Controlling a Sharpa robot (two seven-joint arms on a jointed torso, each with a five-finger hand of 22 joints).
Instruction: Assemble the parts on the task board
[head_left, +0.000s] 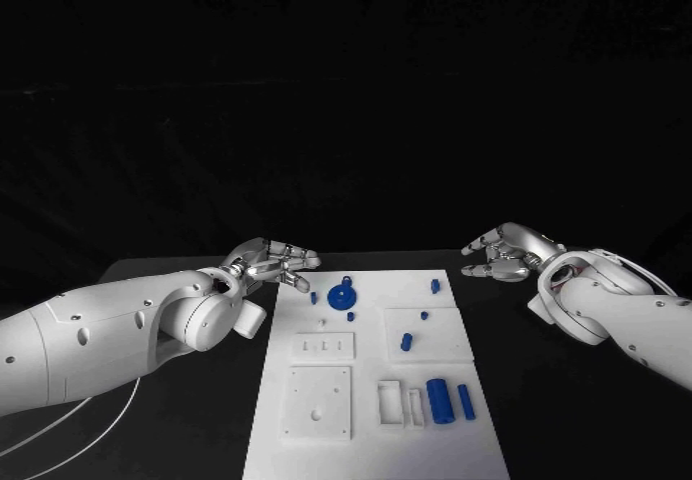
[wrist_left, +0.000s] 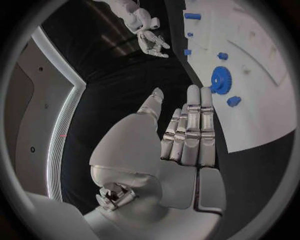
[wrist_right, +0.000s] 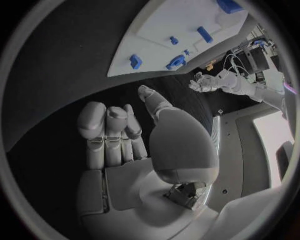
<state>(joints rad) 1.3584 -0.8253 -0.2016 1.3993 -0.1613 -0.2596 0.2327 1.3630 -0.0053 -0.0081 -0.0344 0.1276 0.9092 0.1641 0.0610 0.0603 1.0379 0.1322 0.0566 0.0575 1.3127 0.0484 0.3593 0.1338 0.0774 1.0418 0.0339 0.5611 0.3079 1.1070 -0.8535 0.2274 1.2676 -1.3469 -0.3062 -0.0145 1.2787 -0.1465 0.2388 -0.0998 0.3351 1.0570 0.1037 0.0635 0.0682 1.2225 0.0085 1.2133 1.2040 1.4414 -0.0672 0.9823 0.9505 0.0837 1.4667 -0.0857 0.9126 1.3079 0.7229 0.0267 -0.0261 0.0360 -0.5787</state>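
The white task board (head_left: 378, 450) lies in the middle of the black table. A blue gear (head_left: 342, 296) stands near its far left corner, with small blue pegs (head_left: 434, 286) around it and two blue cylinders (head_left: 437, 399) lower right. My left hand (head_left: 274, 262) hovers just off the board's far left corner, fingers stretched out, holding nothing. My right hand (head_left: 505, 255) hangs beyond the far right corner, fingers loosely apart and empty. The left wrist view shows the left hand (wrist_left: 184, 135) short of the gear (wrist_left: 219, 79). In the right wrist view the right hand (wrist_right: 125, 135) is apart from the board (wrist_right: 162, 25).
White raised plates (head_left: 319, 400) with holes and slots sit on the board's near half, beside a small white frame (head_left: 391, 401). Black table surrounds the board on both sides. A white cable (head_left: 87, 425) loops under my left arm.
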